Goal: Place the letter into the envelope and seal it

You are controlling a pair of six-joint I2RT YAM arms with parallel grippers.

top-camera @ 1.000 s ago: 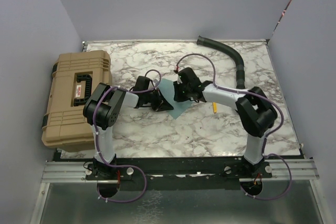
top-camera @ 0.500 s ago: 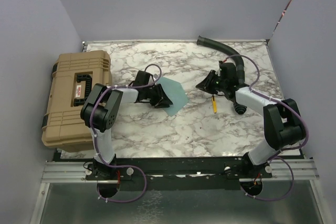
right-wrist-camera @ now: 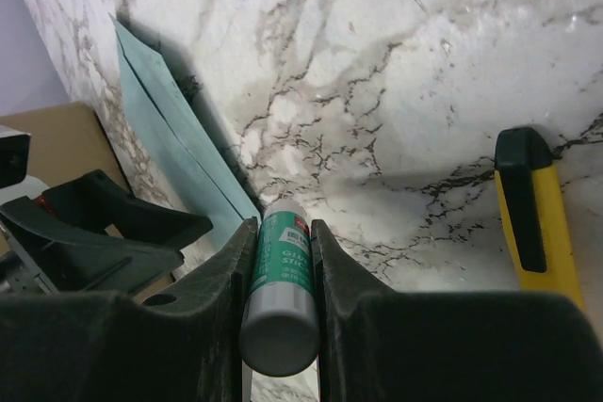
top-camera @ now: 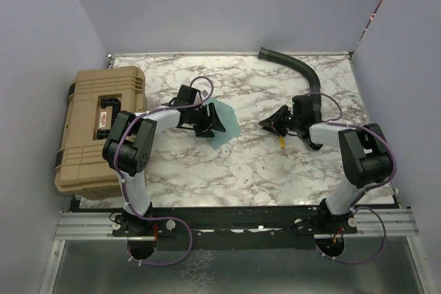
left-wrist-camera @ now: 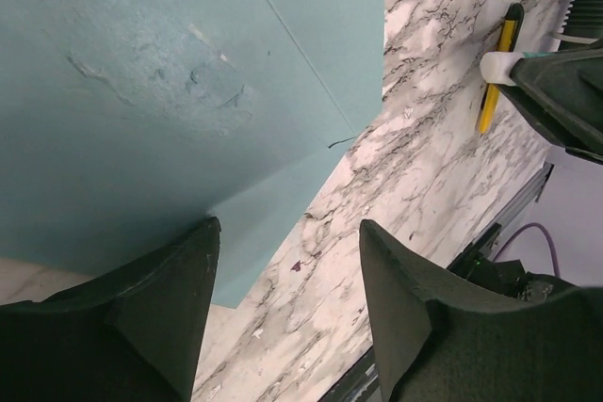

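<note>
The envelope point(left-wrist-camera: 141, 72) lies near the middle of the desk point(top-camera: 227, 177), a touch toward the far edge. I cannot see the letter in any view, so I judge it is inside or hidden. My left tool point(left-wrist-camera: 287, 228) hangs over the envelope's left part with jaws spread and nothing between them. My right tool point(right-wrist-camera: 283, 225) pinches a glue stick point(right-wrist-camera: 281, 270), apart from the envelope on its right and pointing toward it. The envelope is thin paper: light, limp, quick to crease and to slide on the marble. I would pin it near a corner with one pad rather than pinch its middle. There is open room toward the near edge. A yellow-and-black cutter point(right-wrist-camera: 532, 214) lies close by the right tool, a tan case point(top-camera: 96, 129) sits at the left edge, and a black hose point(top-camera: 300, 70) curls in the far right corner.
</note>
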